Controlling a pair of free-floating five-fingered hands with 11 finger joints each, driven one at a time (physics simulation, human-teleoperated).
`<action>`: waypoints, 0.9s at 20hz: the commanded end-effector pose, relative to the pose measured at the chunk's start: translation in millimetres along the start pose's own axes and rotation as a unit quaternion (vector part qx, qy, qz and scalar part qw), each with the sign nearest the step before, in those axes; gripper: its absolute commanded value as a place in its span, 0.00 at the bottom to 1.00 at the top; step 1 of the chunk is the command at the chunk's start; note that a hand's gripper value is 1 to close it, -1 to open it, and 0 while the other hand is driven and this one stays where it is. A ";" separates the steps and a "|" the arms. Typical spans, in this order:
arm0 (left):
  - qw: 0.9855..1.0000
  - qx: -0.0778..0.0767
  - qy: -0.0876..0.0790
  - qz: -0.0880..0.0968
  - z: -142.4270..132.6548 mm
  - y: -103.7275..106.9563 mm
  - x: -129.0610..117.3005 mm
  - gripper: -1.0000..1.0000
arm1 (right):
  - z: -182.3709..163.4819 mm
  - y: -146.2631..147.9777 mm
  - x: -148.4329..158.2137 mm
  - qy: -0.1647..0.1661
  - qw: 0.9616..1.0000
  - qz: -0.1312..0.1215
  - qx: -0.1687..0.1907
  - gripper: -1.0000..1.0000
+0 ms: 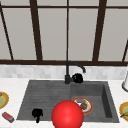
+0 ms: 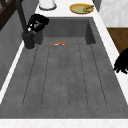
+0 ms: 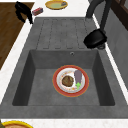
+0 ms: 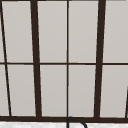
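Right hand (image 1: pixel 77 78), fingers curled, beside the black faucet (image 1: pixel 68 72); left hand (image 1: pixel 37 113) hangs relaxed; three plates, one red ball (image 1: pixel 67 114).

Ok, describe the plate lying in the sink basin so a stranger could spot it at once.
Start at the grey sink and look into its deep basin, beside the ribbed drainboard. The plate lies flat on the basin floor. Its red-orange rim and its food set it apart from the yellow plates on the counter.

So the right hand (image 1: pixel 77 78) sits mid-frame, right beside the black curved faucet (image 1: pixel 68 72). The left hand (image 1: pixel 37 113) hangs lower left over the grey sink's drainboard (image 1: pixel 40 97). A big red ball (image 1: pixel 67 114) partly covers the orange-rimmed plate of food (image 1: pixel 86 105).
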 end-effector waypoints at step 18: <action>1.000 0.000 0.000 0.000 0.0 0.0 0.0 0.50 | 39.5 28.2 -5.6 -0.008 0.997 -0.024 -0.071 1.00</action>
